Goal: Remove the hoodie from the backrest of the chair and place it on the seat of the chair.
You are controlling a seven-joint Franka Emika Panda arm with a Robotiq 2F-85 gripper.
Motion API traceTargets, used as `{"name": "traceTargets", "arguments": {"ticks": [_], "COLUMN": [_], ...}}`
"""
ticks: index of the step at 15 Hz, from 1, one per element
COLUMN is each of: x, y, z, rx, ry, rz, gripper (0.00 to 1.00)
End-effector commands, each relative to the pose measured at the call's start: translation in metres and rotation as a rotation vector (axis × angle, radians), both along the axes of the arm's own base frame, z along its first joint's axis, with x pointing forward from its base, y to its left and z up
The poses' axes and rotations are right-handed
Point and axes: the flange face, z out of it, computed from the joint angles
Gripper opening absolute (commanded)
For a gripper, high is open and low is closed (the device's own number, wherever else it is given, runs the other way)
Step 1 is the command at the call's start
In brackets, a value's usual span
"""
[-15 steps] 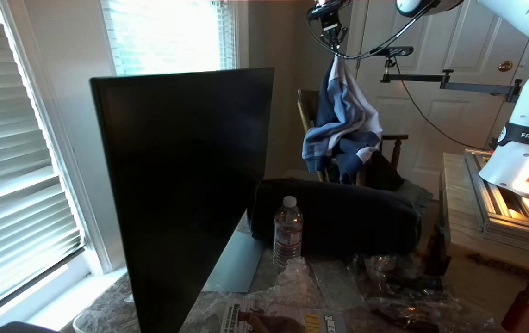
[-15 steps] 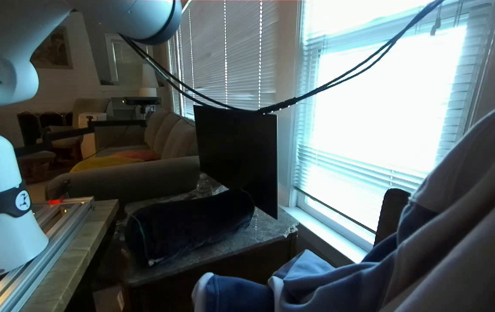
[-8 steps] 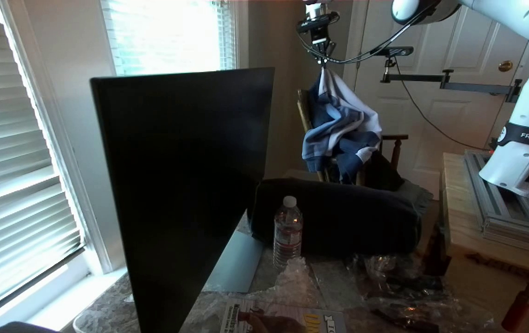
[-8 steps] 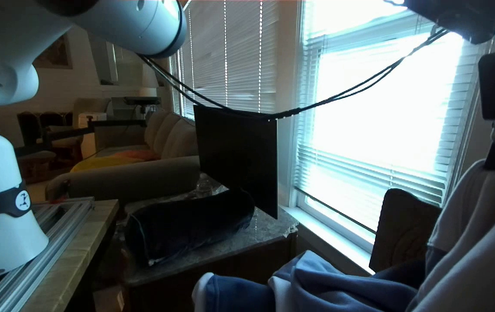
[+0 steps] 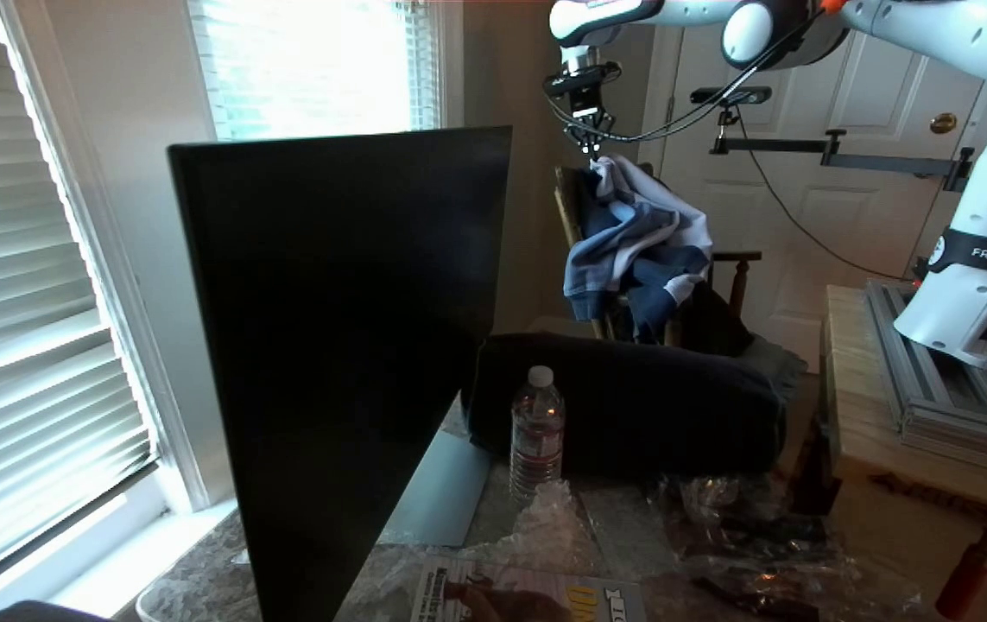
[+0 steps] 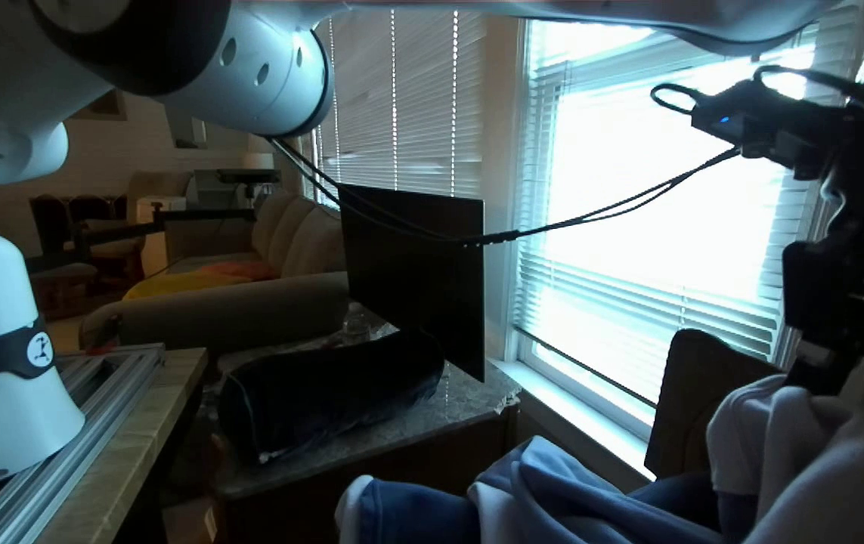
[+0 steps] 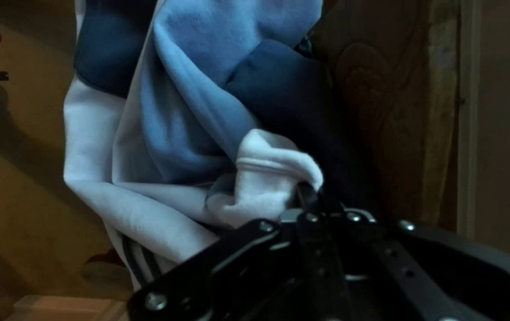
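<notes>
Gripper (image 5: 592,157): lower than before.
Hoodie (image 5: 642,246): top sunk; bunched beside chair backrest (image 5: 568,207).
Fingers (image 7: 307,195): clamped on hoodie, tips hidden.
Seat: hidden.
Lower cloth (image 6: 590,499): cut off at near edge in an exterior view.

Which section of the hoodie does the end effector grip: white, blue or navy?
The folded white section is pinched in the end effector; the blue section and the navy section show outside the grip.
</notes>
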Motion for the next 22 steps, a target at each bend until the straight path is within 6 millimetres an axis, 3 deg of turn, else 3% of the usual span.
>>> {"name": "traceTargets", "arguments": {"ticks": [1, 4, 5, 7, 9, 16, 20, 22], "x": [0.000, -0.001, -0.001, -0.001, 0.002, 0.003, -0.012, -0.015], "y": [0.002, 0.003, 0.003, 0.005, 0.007, 0.016, 0.023, 0.022], "z": [-0.032, -0.053, -0.055, -0.055, -0.044, 0.030, 0.079, 0.107], "rx": [0.055, 0.058, 0.060, 0.057, 0.048, 0.044, 0.074, -0.008], "ry": [0.025, 0.052, 0.061, 0.061, 0.051, -0.005, 0.048, 0.084], "rz": [0.011, 0.014, 0.016, 0.028, 0.057, 0.238, 0.459, 0.533], "gripper": [0.01, 0.05, 0.29, 0.33, 0.46, 0.95, 1.00, 1.00]}}
